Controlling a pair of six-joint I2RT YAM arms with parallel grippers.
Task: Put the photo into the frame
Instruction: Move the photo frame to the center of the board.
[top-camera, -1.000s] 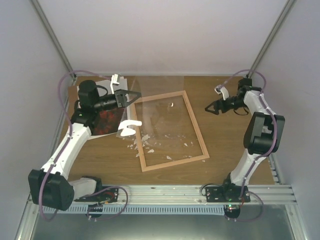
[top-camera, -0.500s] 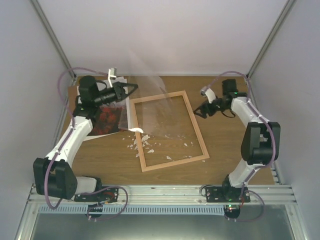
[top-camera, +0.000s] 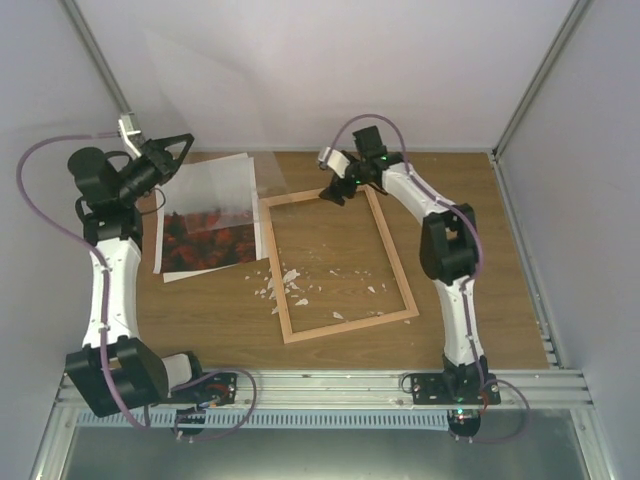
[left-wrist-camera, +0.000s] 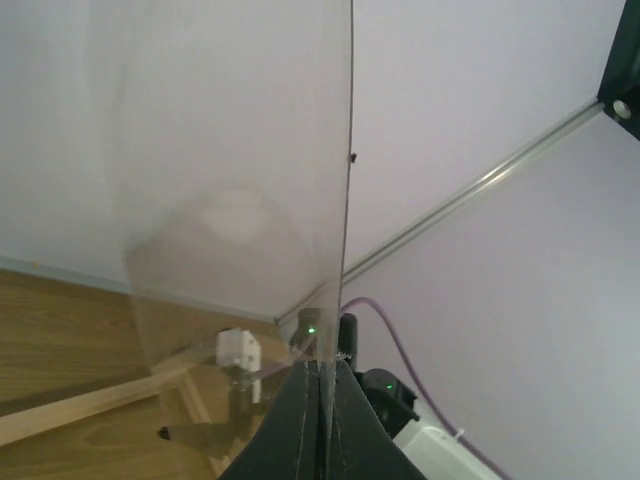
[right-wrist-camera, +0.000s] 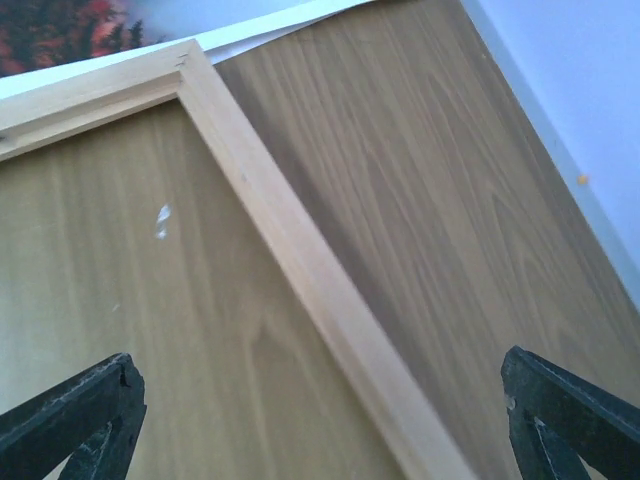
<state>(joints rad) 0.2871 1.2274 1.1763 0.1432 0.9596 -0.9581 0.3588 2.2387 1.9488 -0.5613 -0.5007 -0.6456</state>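
The frame, thin light wood rails, lies flat in the middle of the table with bare table showing inside it. Its clear pane is lifted off and stands nearly upright at the far left, with my left gripper shut on its edge. In the left wrist view the fingertips pinch the pane edge-on. The photo, red-orange hills with a white border, lies left of the frame. My right gripper hovers open over the frame's far rail, empty, jaws wide to either side of it.
Small white scraps lie scattered inside and beside the frame's near-left corner, and one scrap inside the far end. White walls and metal posts close in the table at the back and sides.
My left arm has swung the pane up and to the left, off the frame, uncovering the photo. The right arm has moved left from the right side to the frame's far rail.
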